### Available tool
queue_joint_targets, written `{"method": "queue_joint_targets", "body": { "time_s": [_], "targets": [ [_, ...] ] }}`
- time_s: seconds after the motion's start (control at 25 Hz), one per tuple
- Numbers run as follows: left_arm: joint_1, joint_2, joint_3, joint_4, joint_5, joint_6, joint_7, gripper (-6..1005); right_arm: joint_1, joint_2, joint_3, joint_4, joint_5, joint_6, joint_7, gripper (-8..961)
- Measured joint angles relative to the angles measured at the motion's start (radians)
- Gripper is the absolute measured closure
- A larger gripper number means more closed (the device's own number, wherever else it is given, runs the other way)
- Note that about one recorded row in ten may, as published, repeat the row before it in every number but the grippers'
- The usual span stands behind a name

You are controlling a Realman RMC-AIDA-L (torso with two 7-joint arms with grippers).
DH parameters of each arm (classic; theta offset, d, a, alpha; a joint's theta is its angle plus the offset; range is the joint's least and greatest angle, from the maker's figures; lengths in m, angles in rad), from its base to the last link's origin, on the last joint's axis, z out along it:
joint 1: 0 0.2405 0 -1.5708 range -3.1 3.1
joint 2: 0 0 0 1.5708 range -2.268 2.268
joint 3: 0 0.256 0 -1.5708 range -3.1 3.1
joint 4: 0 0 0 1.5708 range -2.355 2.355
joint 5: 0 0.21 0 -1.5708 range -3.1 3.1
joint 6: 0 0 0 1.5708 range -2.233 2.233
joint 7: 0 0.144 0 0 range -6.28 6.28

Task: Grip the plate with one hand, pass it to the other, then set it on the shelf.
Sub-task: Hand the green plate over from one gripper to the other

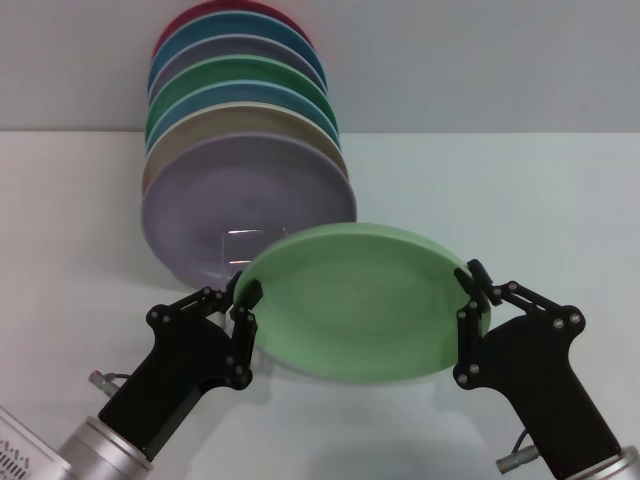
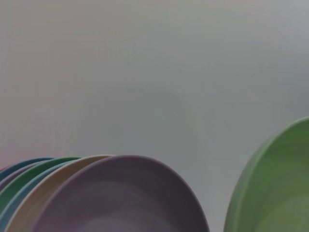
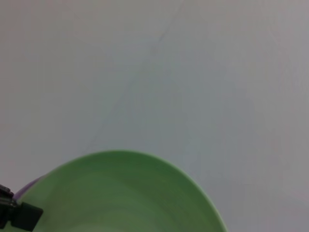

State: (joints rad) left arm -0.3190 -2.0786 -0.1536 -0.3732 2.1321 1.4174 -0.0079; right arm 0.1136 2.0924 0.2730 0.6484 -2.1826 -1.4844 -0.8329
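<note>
The light pastel-green plate (image 1: 355, 300) is held in the air, tilted, between both grippers in the head view. My left gripper (image 1: 246, 305) is closing on its left rim and my right gripper (image 1: 470, 295) clamps its right rim. The plate also shows in the left wrist view (image 2: 275, 193) and in the right wrist view (image 3: 120, 193), where a black finger of the left gripper (image 3: 19, 216) sits at its far rim. The shelf is a thin wire rack; only its small rectangular front loop (image 1: 240, 245) shows, just behind the plate's left part.
Several plates stand on edge in the rack at the back left: a lavender plate (image 1: 230, 200) in front, then tan, blue, emerald-green (image 1: 240, 75) and a red one at the back. The lavender plate (image 2: 120, 203) fills the left wrist view's lower part. The white table (image 1: 520, 190) lies to the right.
</note>
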Motion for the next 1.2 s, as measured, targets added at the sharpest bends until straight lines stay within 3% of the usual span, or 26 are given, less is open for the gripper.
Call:
{"method": "queue_joint_targets", "body": {
  "time_s": [0.64,1.2],
  "targets": [
    [0.011,0.000,-0.039,-0.015,-0.004,-0.026,0.000,967,0.000,0.000,-0.002,-0.002,-0.001,0.002,0.000,934],
    [0.029,0.001,-0.054,-0.011,-0.009,-0.007,0.000,958,0.003,-0.005,-0.004,-0.010,-0.004,-0.016,0.000,936]
  ]
}}
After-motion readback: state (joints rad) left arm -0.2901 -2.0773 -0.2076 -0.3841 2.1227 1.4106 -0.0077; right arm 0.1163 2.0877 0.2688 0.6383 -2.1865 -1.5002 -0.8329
